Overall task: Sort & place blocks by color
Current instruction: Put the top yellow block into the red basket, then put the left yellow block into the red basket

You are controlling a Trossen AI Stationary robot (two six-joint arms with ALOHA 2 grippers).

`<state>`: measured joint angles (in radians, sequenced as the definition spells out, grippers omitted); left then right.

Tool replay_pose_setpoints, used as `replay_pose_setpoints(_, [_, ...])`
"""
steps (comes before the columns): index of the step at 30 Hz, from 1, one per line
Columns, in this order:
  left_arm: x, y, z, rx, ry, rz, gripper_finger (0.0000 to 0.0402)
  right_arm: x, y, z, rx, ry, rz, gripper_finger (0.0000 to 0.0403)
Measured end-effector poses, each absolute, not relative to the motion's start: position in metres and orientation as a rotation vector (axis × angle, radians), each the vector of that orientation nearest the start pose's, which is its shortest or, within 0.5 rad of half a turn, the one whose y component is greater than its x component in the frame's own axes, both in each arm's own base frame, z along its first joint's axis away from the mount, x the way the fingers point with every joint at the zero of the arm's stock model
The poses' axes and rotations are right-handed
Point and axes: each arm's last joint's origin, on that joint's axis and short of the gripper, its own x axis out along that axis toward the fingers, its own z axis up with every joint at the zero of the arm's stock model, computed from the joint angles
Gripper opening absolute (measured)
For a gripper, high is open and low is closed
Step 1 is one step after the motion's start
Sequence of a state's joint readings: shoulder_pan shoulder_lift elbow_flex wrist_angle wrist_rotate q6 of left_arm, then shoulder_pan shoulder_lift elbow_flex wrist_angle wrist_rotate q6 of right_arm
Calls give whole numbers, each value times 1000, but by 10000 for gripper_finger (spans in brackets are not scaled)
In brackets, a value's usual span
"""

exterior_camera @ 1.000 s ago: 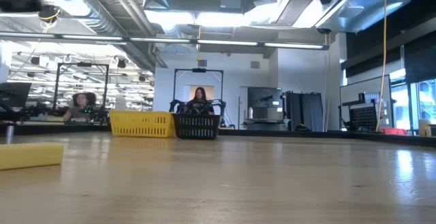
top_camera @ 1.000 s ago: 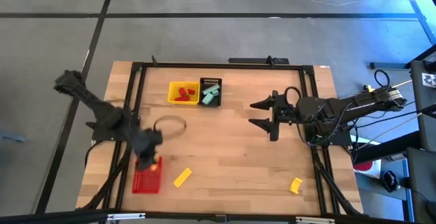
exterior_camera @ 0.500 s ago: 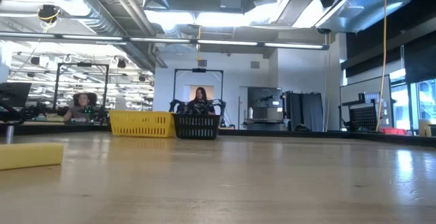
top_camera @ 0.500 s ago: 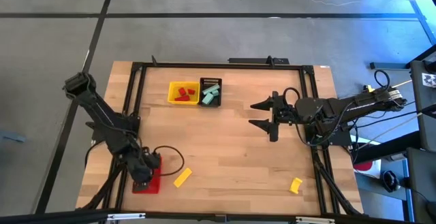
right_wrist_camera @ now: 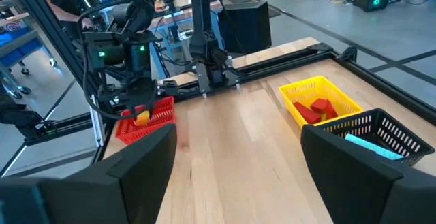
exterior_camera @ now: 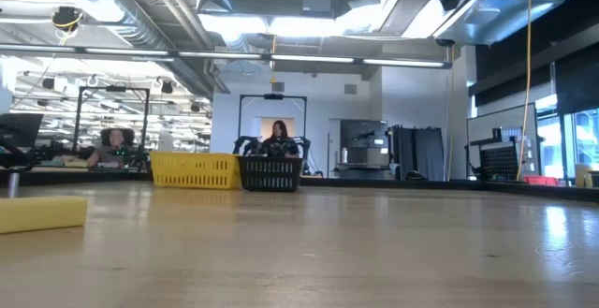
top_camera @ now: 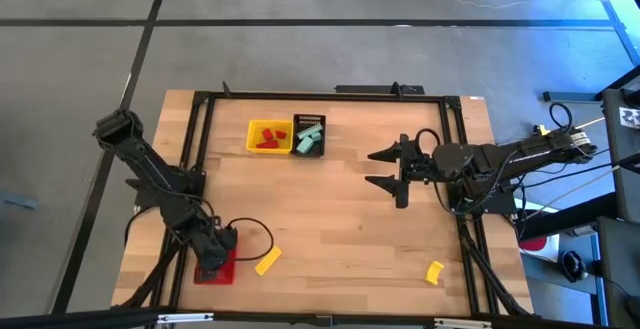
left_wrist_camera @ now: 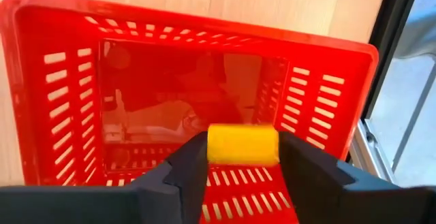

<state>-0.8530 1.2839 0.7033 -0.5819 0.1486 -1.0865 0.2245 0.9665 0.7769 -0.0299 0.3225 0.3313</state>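
My left gripper (top_camera: 213, 253) hangs over the red basket (top_camera: 214, 267) near the table's near-left corner, shut on a yellow block (left_wrist_camera: 242, 144). The right wrist view shows it too, with the block (right_wrist_camera: 142, 116) above the basket (right_wrist_camera: 147, 120). Two more yellow blocks lie flat on the table (top_camera: 267, 260) (top_camera: 434, 272). Red blocks (top_camera: 268, 138) lie in the yellow basket (top_camera: 253, 136), and teal blocks (top_camera: 309, 137) in the black basket (top_camera: 309, 150). My right gripper (top_camera: 383, 167) waits open, right of centre. My left gripper pinches the yellow block (left_wrist_camera: 242, 144) between its two fingers (left_wrist_camera: 192, 164), one on each short end. The fingers come from above, pointing down into the red basket. The block lies level across the gap, lifted clear of the basket's floor (left_wrist_camera: 170, 101).
A black frame (top_camera: 200, 104) runs around the wooden table. The red basket stands close to the frame's left rail. The yellow and black baskets stand side by side near the far edge (exterior_camera: 195, 169) (exterior_camera: 271, 172). People show in the room beyond the table.
My left gripper has moved toward the near edge and come down over the red basket, carrying the yellow block with it. For the last half second it has hardly moved. My right arm has kept still.
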Motion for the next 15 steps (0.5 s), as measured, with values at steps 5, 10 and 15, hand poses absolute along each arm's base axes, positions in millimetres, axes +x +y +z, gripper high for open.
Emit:
replay_pose_setpoints(5, [146,-166,184,-506,1438,-157,194,211,39,313,270,193,-132,314])
replay_pose_setpoints(10, [152,-160,186,-560,1466,-165,216,211,39,313,270,193,-132,314])
replay_pose_setpoints(15, [156,-152,205,-649,1430,-219,226,211,39,313,270,193,-132,314])
